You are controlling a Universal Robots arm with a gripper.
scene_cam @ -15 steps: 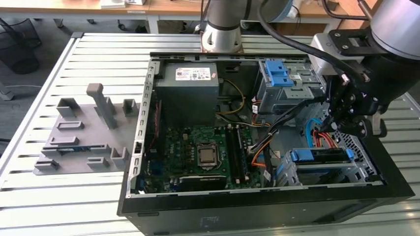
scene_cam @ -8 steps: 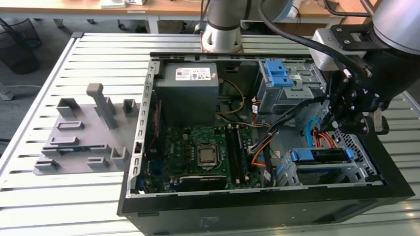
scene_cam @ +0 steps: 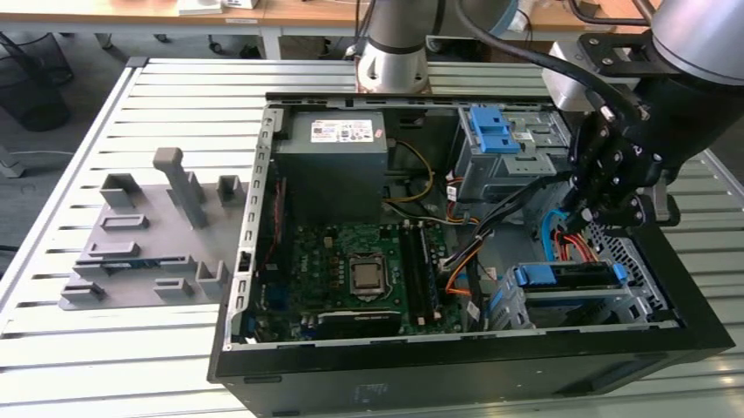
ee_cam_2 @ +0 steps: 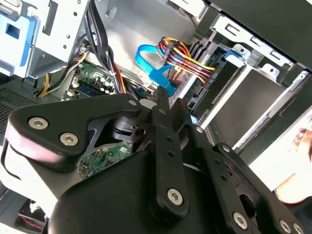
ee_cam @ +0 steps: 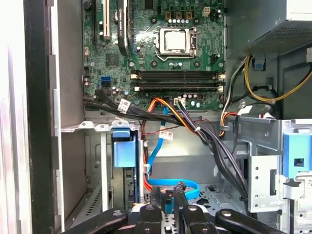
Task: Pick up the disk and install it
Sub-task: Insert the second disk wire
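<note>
Slatted metal table (scene_cam: 174, 104), open computer case (scene_cam: 465, 348)

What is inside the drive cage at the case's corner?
In the exterior view, the disk with its blue bracket sits in the drive cage, below the gripper. Cage metal hides the disk's underside and connectors.
</note>
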